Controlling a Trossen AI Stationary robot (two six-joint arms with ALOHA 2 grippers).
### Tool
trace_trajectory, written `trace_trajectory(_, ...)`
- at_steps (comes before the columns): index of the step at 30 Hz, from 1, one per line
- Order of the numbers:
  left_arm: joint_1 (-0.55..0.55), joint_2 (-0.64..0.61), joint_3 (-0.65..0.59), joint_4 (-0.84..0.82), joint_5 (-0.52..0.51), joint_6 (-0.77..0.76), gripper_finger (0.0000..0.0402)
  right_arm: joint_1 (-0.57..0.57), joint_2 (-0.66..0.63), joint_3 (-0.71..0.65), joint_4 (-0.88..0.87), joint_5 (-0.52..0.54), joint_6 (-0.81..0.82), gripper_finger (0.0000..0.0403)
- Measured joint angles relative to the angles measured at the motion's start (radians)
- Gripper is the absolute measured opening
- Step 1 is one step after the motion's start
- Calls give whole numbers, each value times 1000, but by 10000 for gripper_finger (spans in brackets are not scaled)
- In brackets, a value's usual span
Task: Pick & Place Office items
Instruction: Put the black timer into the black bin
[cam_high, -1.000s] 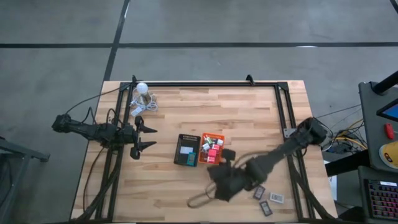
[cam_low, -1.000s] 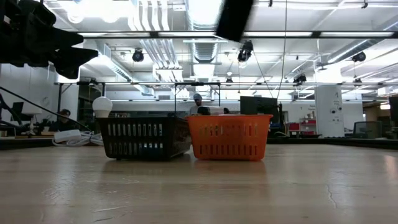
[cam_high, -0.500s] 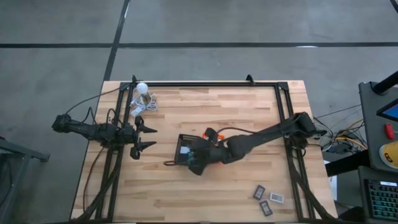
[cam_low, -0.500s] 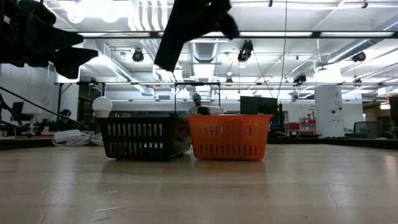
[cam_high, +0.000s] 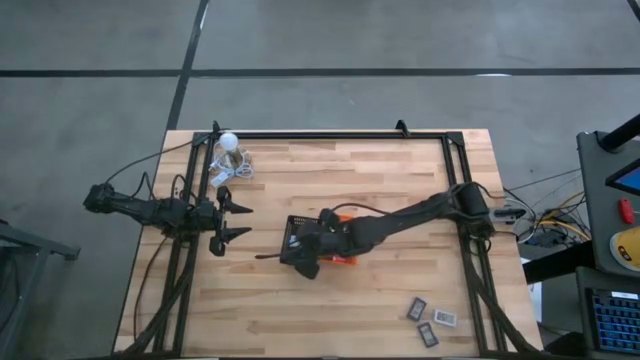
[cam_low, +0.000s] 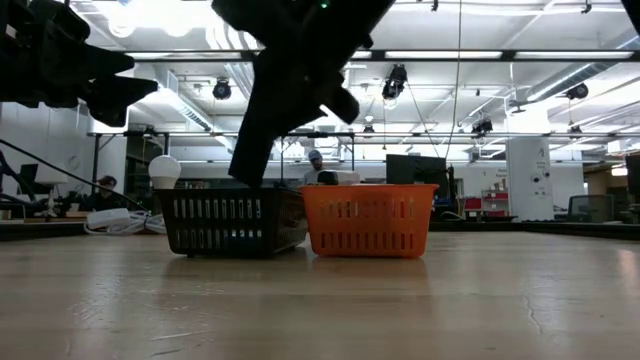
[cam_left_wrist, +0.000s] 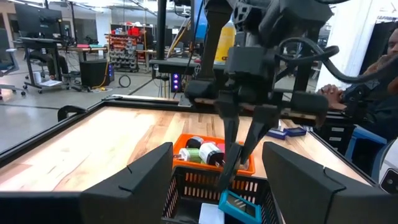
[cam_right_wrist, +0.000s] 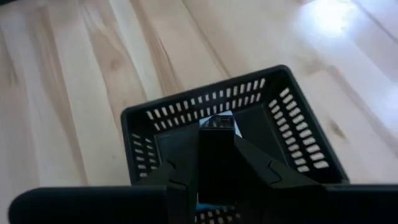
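My right gripper (cam_high: 300, 262) hangs over the black tray (cam_high: 291, 228), shut on a flat grey-black piece (cam_right_wrist: 215, 152). In the left wrist view its fingers (cam_left_wrist: 239, 146) point down into that tray (cam_left_wrist: 186, 186), where a teal piece (cam_left_wrist: 235, 204) lies. The orange tray (cam_left_wrist: 186, 155) right behind it holds red, green and white pieces. Three more flat grey-black pieces (cam_high: 430, 320) lie on the table near its near right corner. My left gripper (cam_high: 236, 221) waits open at the table's left side. My right gripper pinches the flat grey-black piece between its two fingers (cam_right_wrist: 261, 171), coming from above and pointing down. The piece stands on edge in the hold, its lighter free end (cam_right_wrist: 217, 122) past the fingertips. It is lifted clear above the black tray's floor (cam_right_wrist: 261, 127).
A white ball with a coiled grey cable (cam_high: 228, 150) lies near the far left corner. A black frame rail (cam_high: 330, 134) runs along the table's far edge and down both sides. Bare wood lies near of the trays (cam_high: 300, 310). People and benches show in the room behind.
My right arm has swung from the near right part of the table, by the loose flat pieces, leftward and farther across the orange tray. It now hangs lower over the black tray. It carries the flat piece with it.
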Motion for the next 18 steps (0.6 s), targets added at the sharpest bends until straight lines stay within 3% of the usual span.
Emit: trace_trajectory(18, 0, 1, 0, 0, 0, 0, 252, -12, 105, 0, 48, -54, -1, 66)
